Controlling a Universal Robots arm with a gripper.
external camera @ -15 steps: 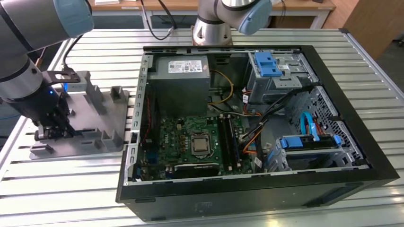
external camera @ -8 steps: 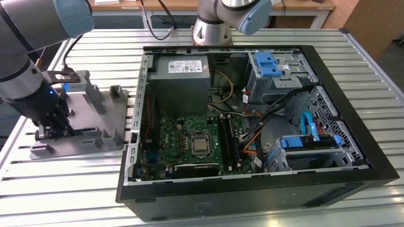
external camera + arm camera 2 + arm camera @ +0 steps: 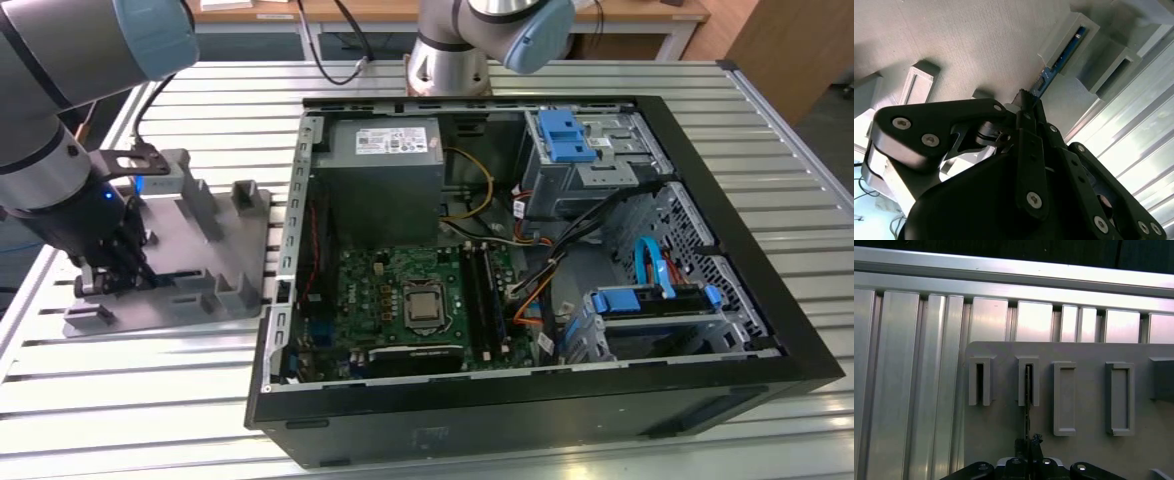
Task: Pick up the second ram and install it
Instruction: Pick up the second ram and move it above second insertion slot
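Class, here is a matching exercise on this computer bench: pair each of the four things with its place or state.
Things:
1. second ram
2. gripper
3. grey tray
4. computer case

Places or states:
A. open, green motherboard showing
B. on the slatted table, at the exterior view's left
C. standing on edge in a tray slot
D. shut on the second ram

Pairs: 1-C, 2-D, 3-B, 4-A
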